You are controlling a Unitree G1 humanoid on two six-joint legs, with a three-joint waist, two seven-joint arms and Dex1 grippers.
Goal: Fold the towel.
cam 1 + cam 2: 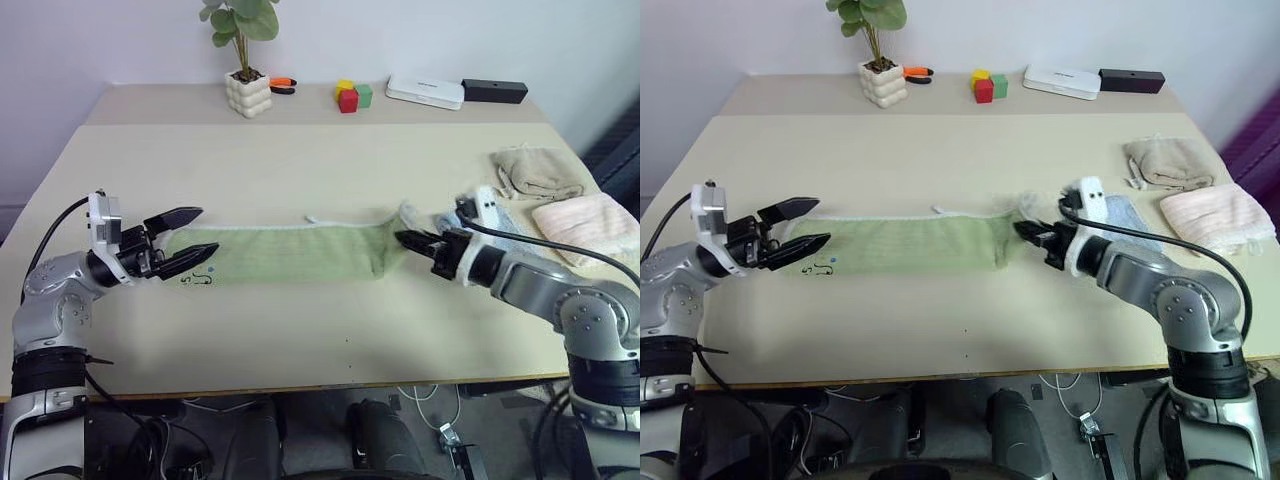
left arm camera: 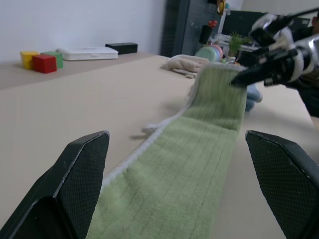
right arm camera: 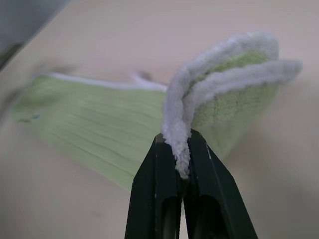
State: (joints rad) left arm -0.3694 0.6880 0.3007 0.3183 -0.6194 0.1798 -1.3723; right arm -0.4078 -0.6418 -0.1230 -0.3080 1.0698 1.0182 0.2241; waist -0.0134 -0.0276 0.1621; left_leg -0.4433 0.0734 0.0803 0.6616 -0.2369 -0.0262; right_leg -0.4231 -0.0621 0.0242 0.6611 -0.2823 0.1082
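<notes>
We see right gripper (image 3: 182, 164) pinching whitish edge of light green towel (image 1: 290, 252), end lifted off table (image 1: 300, 330); left gripper (image 1: 190, 238) spread wide, level, straddling other end.

Towel (image 3: 124, 129) far end blurred in right wrist view; dark mark (image 1: 197, 278) too small to read; left gripper (image 1: 184, 240) covers that corner.

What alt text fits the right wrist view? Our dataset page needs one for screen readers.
The right gripper is shut on the whitish edging of the light green towel, lifting that end while the rest lies flat on the beige table.
</notes>
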